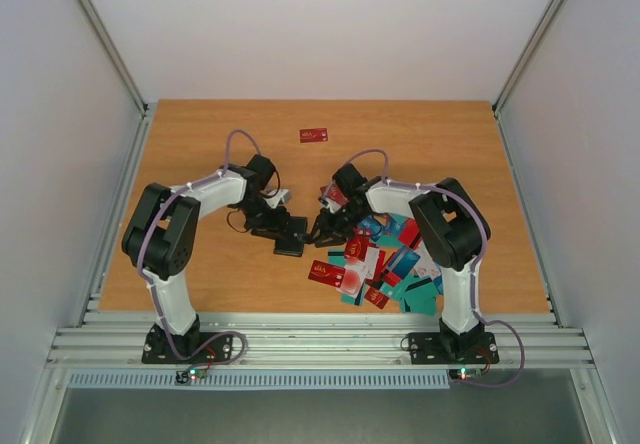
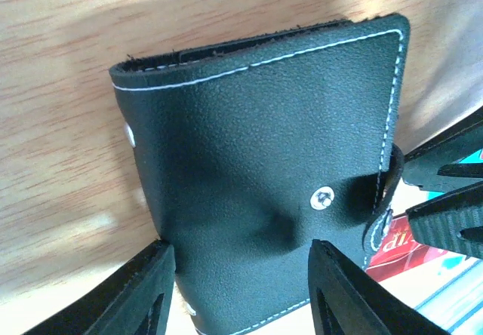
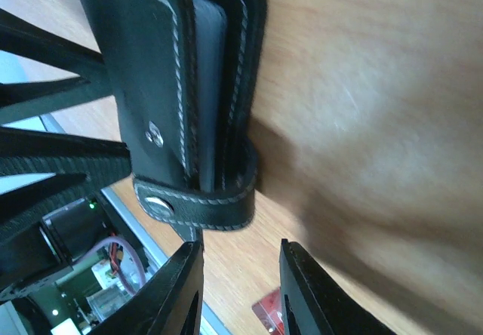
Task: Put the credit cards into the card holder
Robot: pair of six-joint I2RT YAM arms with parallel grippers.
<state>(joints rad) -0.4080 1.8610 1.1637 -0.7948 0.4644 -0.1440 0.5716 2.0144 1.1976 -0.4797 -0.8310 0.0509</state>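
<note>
Black leather-like card holder [image 2: 249, 161] folded shut on the desk [image 1: 200, 144], between both arms, left of the credit cards [image 1: 385, 259]. Jaws of the left end effector [image 2: 241, 248] apart astride its lower part; clamped or merely straddling, cannot tell. Jaws of the right end effector [image 3: 241, 248] apart on nothing, snap strap [image 3: 204, 199] just ahead of the tips, holder's long axis running away from them. Probably a pinch on that strap next. Open desk beyond; cards crowding the right.

card holder [image 2: 256, 169] bottom cut off by frame; slots inside hidden.
</note>
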